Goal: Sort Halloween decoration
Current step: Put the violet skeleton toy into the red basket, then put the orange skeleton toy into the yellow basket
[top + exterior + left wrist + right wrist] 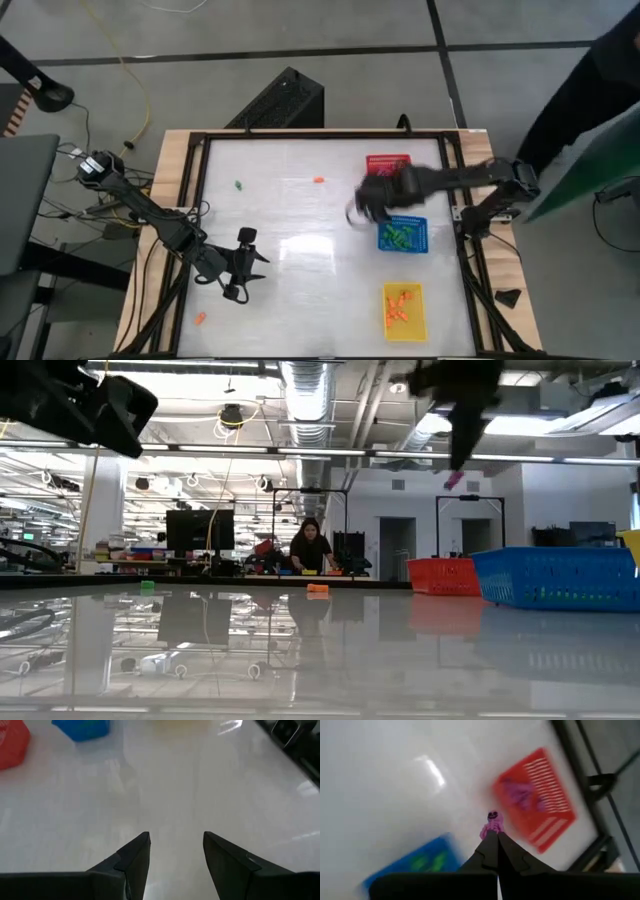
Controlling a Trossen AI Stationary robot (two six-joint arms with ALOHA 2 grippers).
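— Where is the right gripper (492, 836)?

— Raised above the table (300, 290), beside the red basket (388, 161) and the blue basket (404, 236). Its fingers are pinched tight on a pink trinket (493, 824).

— And the left gripper (175, 851)?

— Raised over bare table at the near left, fingers apart, holding nothing.

— The other pieces?

— A green trinket (238, 185) and an orange trinket (319, 180) lie loose at the far side. Green pieces sit in the blue basket, orange ones in the yellow basket (404, 312).
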